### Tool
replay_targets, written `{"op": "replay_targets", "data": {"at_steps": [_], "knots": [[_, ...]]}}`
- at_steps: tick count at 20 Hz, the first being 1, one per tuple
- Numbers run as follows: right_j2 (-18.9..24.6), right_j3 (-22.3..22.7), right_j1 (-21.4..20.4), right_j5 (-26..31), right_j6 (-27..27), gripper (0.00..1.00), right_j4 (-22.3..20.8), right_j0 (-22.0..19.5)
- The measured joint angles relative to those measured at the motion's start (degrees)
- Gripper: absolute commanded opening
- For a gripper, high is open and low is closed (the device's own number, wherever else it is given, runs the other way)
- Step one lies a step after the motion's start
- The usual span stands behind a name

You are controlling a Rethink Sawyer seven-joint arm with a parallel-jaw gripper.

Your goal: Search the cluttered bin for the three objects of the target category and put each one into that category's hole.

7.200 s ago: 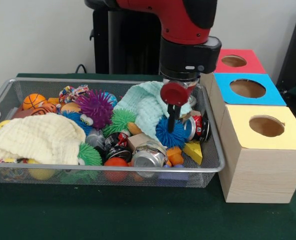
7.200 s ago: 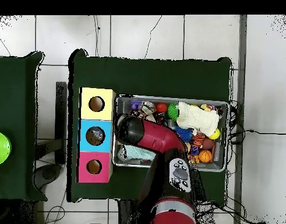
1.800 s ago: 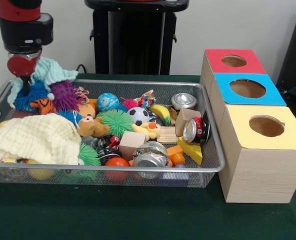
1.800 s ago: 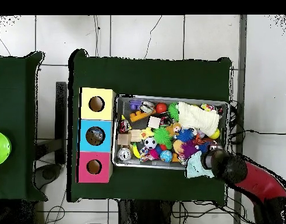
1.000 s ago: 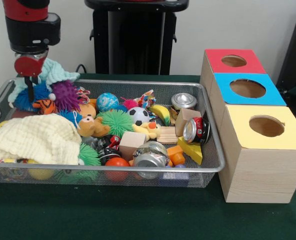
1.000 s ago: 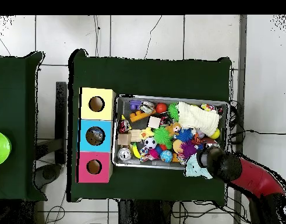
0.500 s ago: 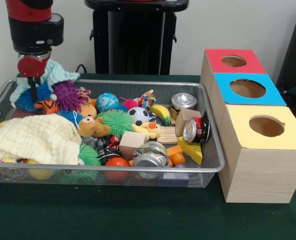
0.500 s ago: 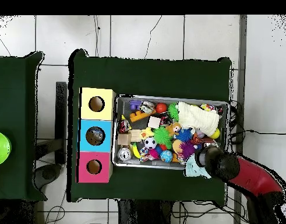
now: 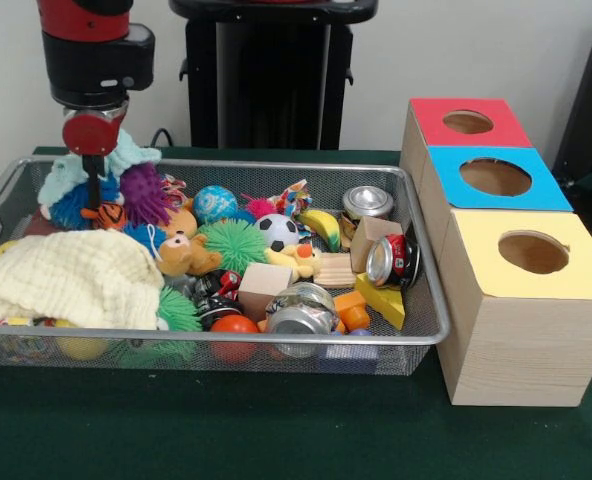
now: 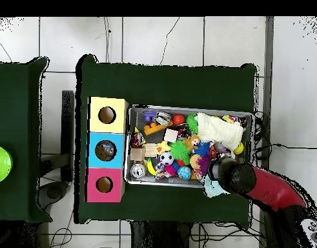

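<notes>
Silver wire-mesh bin (image 9: 416,335) holding toys, crushed cans, wooden blocks and a cream knitted cloth (image 9: 71,280). At its ten o'clock corner, the gripper (image 9: 93,190) grips a mint-green knitted cloth (image 9: 126,155). Three holed boxes (image 9: 521,300) at three o'clock.

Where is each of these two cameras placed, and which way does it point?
Front view: sits across the table, facing the wire bin of toys and the three coloured boxes; the red and black arm comes down at the bin's corner.
Overhead view: hangs above, looking straight down on the table; the arm reaches in from the lower right.
Both show the bin, the boxes and the mint cloth under the arm.
</notes>
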Motion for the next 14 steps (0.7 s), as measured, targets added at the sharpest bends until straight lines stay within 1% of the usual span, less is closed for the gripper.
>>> {"op": "replay_targets", "data": {"at_steps": [3,5,8,9,11,14], "knots": [[0.02,0.02,-1.24,2.87,0.00,1.00,1.48,1.60],[0.12,0.03,-2.95,7.34,0.00,1.00,3.69,3.39],[0.18,0.04,-4.86,11.81,0.00,1.00,6.18,4.92],[0.18,0.03,-5.18,12.45,0.00,1.00,6.58,5.15],[0.20,0.04,-7.67,16.80,0.00,1.00,8.82,6.66],[0.20,-0.02,-9.74,20.00,0.00,1.00,10.28,7.55]]}}
